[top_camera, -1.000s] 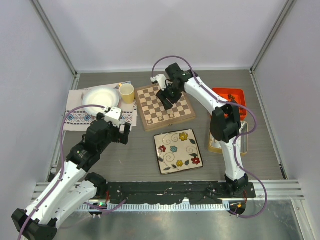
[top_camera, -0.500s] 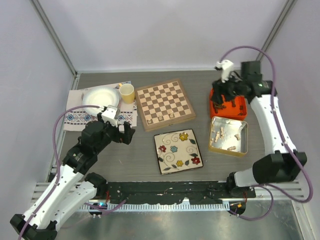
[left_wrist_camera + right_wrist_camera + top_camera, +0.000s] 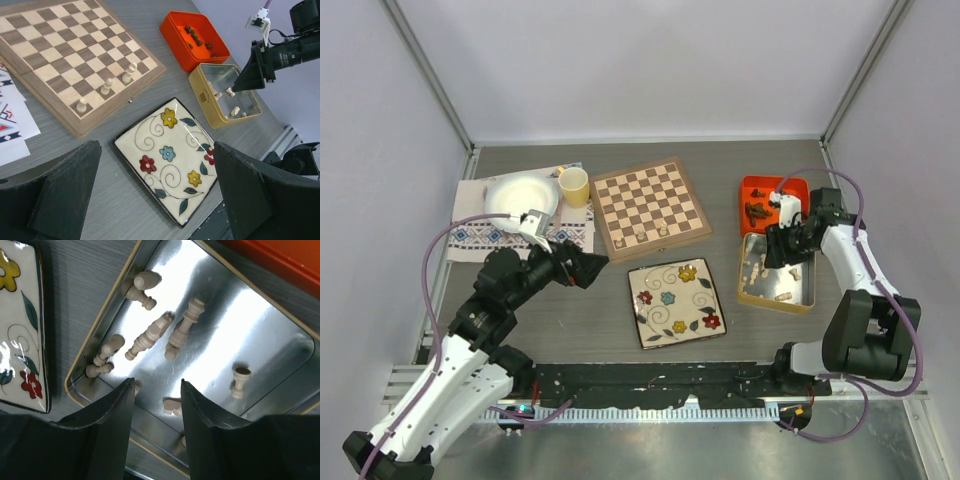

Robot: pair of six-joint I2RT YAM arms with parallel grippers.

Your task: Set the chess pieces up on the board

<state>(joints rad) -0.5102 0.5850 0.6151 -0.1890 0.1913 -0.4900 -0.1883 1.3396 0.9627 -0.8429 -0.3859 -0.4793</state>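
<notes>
**Setting the chess pieces: both arms clear of the board.** The board (image 3: pixel 650 208) lies at upper centre of the top view, slightly turned on the grey tabletop (image 3: pixel 570 320). Three pale chess pieces (image 3: pixel 106 87) stand upright in a diagonal line near the board edge that faces the floral plate (image 3: pixel 677 300), which lies below the board in the frame. More pale pieces (image 3: pixel 150 337) lie scattered, mostly on their sides, in the gold tin (image 3: pixel 225 325) at centre right. Dark pieces (image 3: pixel 197 37) lie in the orange tray (image 3: pixel 175 25), just beside the tin and above it in the frame. The right gripper (image 3: pixel 156 390) hangs over the tin, its jaws moderately parted and holding nothing. The left gripper (image 3: pixel 156 147) hovers over the tabletop left of the plate, its jaws spread wide and empty.
</notes>
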